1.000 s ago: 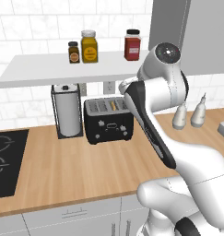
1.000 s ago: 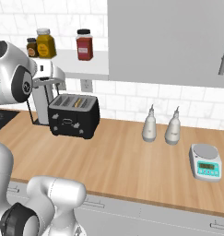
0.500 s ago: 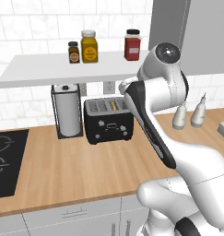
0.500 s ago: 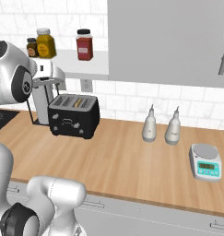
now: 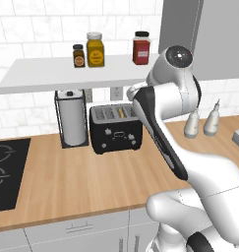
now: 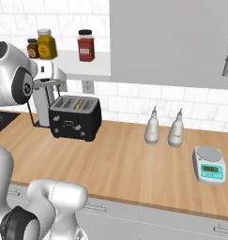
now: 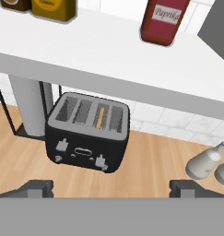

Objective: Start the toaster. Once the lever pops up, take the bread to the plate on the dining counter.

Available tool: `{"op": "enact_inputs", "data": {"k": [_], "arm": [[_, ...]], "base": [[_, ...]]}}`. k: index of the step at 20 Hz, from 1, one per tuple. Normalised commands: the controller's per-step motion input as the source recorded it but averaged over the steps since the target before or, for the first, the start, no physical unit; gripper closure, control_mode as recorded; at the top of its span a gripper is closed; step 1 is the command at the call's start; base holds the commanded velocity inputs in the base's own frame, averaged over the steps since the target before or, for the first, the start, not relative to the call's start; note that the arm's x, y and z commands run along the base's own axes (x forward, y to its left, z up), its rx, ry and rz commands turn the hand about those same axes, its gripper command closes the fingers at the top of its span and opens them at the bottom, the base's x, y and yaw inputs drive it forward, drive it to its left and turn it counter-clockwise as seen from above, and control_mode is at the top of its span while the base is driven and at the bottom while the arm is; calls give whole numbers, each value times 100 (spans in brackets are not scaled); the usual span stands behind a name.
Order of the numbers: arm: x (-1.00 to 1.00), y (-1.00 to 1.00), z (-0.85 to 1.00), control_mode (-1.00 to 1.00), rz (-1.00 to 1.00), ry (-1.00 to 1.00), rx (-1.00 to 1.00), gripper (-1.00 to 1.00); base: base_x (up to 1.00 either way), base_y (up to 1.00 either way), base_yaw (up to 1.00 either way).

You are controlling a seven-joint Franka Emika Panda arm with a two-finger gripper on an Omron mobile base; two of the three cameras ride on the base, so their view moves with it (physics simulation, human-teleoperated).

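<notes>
On the light-wood worktop under the white shelf [image 7: 109, 50]: black four-slot toaster [image 7: 88, 133] sits just left of centre in the hand view, thin golden bread slice [image 7: 101, 116] down in its third slot. End effector [image 7: 109, 189] spread wide, hovering well apart, holding nothing. Lever apparently pressed; toasting under way, plate delivery still to do.

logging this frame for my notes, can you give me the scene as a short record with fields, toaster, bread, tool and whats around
toaster: black four-slot toaster on the wood counter, under the white shelf
bread: slice standing in the third slot from the left in the hand view
tool: tool open, holding nothing, apart from the toaster, facing its front
beside toaster: paper towel roll in a wire holder
on shelf: three spice jars
right of toaster: two shakers, a kitchen scale
</notes>
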Motion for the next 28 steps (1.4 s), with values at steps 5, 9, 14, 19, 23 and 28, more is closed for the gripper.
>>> {"op": "enact_inputs", "data": {"k": [5, 9, 14, 19, 23, 28], "arm": [[0, 0, 0, -100, 0, 0, 0, -100], [0, 0, 0, -100, 0, 0, 0, -100], [0, 0, 0, -100, 0, 0, 0, -100], [0, 0, 0, -100, 0, 0, 0, -100], [0, 0, 0, -100, 0, 0, 0, -100], [0, 0, 0, -100, 0, 0, 0, -100]], "base": [[0, 0, 0], [0, 0, 0], [0, 0, 0], [0, 0, 0], [0, 0, 0], [0, 0, 0]]}}
